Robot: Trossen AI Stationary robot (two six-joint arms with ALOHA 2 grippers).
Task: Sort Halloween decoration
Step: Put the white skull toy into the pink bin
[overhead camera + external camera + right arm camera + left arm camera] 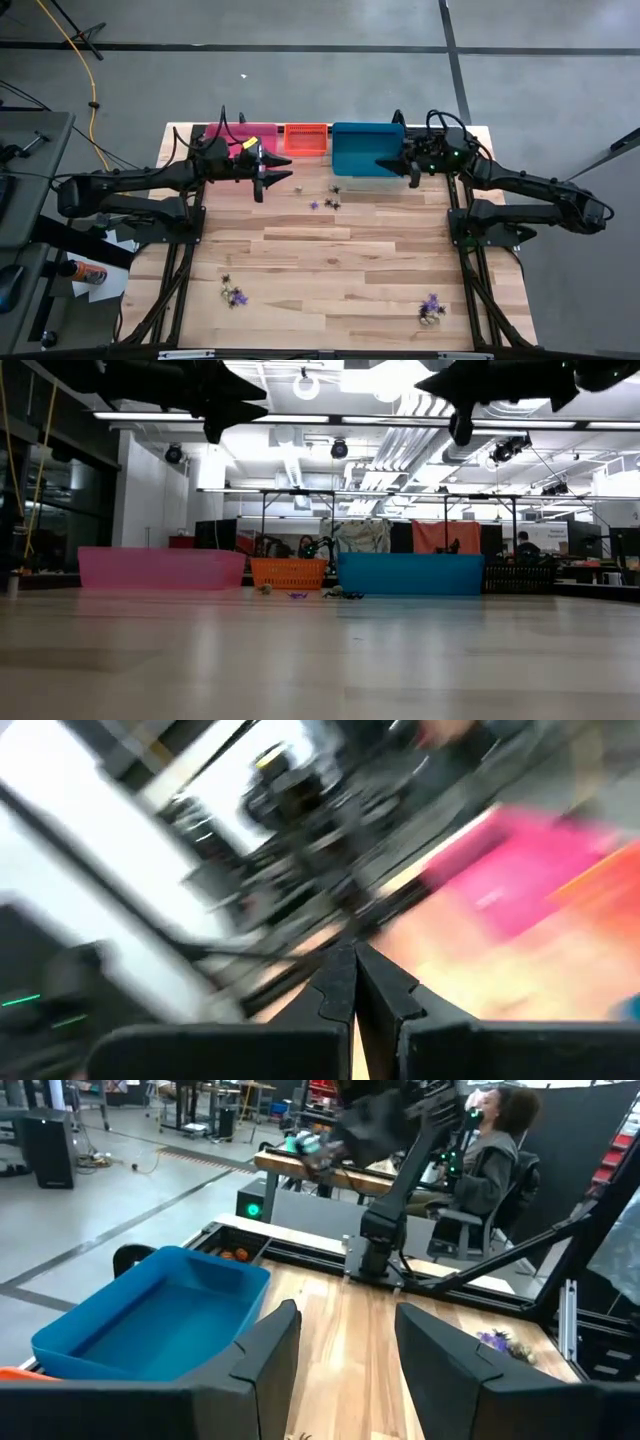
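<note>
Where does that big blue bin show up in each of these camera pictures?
High view: the blue bin sits at the table's far edge, right of centre, partly under the right gripper.
Low view: it stands at the far edge, right of centre.
Left wrist view: it fills the left side, beyond the left gripper.
Right wrist view: not clearly in it.
Shared landmark: the orange bin beside it, also seen in the low view.
</note>
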